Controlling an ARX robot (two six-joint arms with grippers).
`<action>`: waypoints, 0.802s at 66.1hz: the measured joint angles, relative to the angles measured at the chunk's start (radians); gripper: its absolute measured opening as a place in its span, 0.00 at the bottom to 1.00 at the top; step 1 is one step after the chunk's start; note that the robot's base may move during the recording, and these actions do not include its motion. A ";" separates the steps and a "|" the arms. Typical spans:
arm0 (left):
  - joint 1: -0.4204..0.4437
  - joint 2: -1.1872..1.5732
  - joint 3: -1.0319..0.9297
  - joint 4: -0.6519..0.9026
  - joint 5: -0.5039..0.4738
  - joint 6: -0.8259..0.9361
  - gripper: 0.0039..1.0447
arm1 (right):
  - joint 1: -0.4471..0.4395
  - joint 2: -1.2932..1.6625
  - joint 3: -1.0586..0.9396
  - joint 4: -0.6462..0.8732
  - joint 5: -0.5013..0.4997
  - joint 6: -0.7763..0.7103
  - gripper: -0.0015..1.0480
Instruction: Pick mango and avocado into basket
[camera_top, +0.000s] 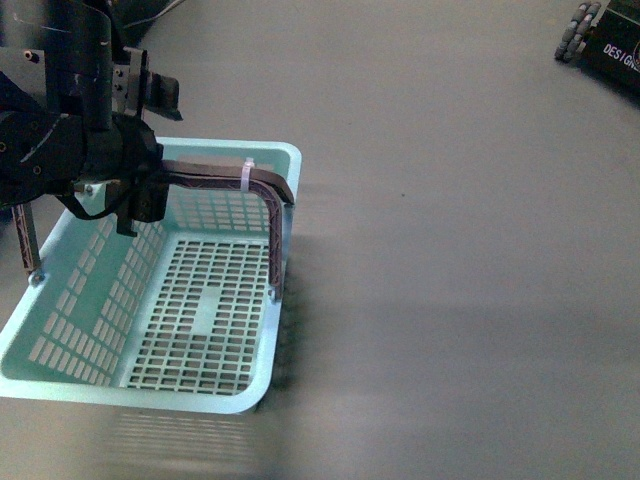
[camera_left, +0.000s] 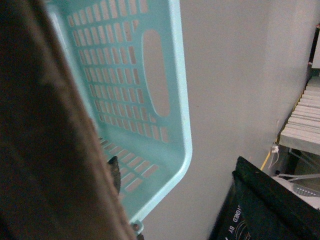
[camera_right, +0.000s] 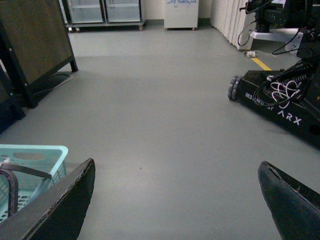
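Front view: basket (camera_top: 150, 397) hanging above floor (camera_top: 450, 250) from left end effector, long axis running away from camera; left end effector (camera_top: 135, 205) over basket's far rim, closure not discernible; right end effector (camera_right: 176, 167) spread wide apart.

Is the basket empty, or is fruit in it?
Empty where visible: the basket shows a bare slotted bottom in the front view; the left arm hides its far-left corner.
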 joint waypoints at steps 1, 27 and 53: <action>0.000 0.004 0.000 -0.002 0.000 0.000 0.58 | 0.000 0.000 0.000 0.000 0.000 0.000 0.92; 0.000 -0.084 -0.123 -0.012 -0.003 -0.072 0.14 | 0.000 0.000 0.000 0.000 0.000 0.000 0.92; 0.043 -0.705 -0.464 -0.163 -0.009 -0.142 0.13 | 0.000 0.000 0.000 0.000 0.000 0.000 0.92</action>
